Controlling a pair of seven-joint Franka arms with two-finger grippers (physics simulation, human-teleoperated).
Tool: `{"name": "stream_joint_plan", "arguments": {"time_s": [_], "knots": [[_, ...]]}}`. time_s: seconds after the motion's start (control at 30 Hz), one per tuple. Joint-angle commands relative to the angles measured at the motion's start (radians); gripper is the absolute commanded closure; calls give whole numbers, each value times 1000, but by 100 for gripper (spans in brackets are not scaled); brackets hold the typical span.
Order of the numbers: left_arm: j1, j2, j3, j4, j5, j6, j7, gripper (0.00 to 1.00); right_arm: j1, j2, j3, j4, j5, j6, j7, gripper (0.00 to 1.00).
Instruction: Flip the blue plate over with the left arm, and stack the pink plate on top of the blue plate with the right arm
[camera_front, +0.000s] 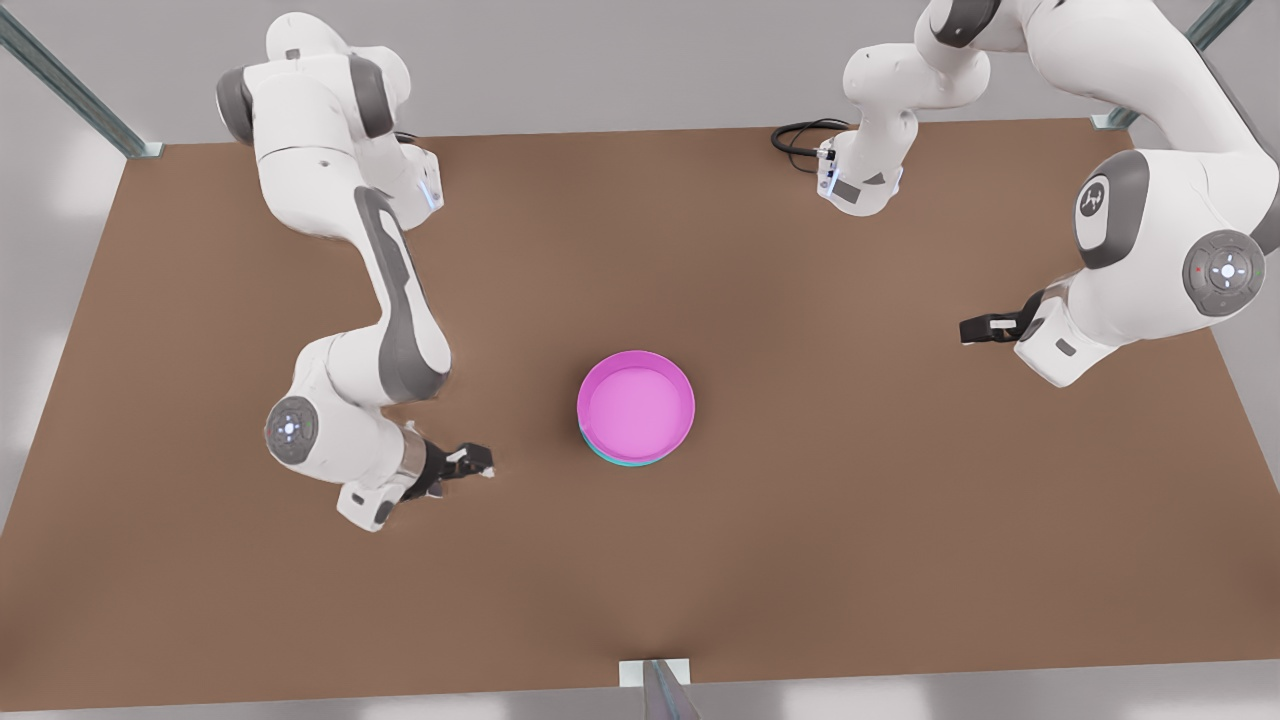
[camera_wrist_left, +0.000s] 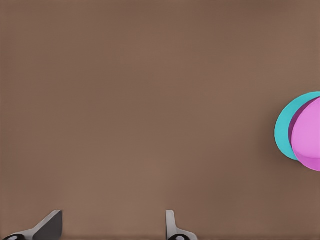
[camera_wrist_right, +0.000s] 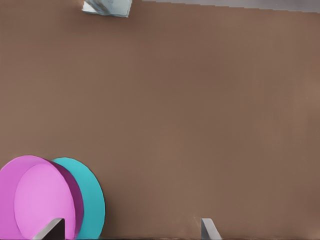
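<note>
In the right wrist view, the right gripper (camera_wrist_right: 130, 231) has its two fingers (camera_wrist_right: 209, 230) spread wide apart with nothing between them. The pink plate (camera_wrist_right: 40, 200) lies close by, off to one side of the fingers and not between them. The blue plate (camera_wrist_right: 92, 200) shows from under its edge.

In the left wrist view, the left gripper (camera_wrist_left: 110, 230) is also spread apart and empty over bare brown table (camera_wrist_left: 150, 100). The two plates are well off at the frame's edge, with blue (camera_wrist_left: 284, 131) showing past pink (camera_wrist_left: 309, 137).

In the front view, the pink plate (camera_front: 636, 405) sits open side up on top of the blue plate (camera_front: 625, 462). Only a thin turquoise crescent of the blue one shows along the near edge. The stack rests near the middle of the table (camera_front: 800, 560). The right gripper (camera_front: 470, 462) is near the stack on the front view's left, apart from it. The left gripper (camera_front: 985, 328) is well apart on the front view's right and farther back.
</note>
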Motion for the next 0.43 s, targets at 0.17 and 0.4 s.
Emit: {"name": "stream_joint_plan", "arguments": {"time_s": [0.17,0.4], "knots": [[0,-2,0,2,-4,-11,12,0,-73,-260,-72,177,-383,-746,-88,0],[11,0,11,7,-4,-50,33,0,-188,-465,124,-101,-509,-568,-11,0]]}}
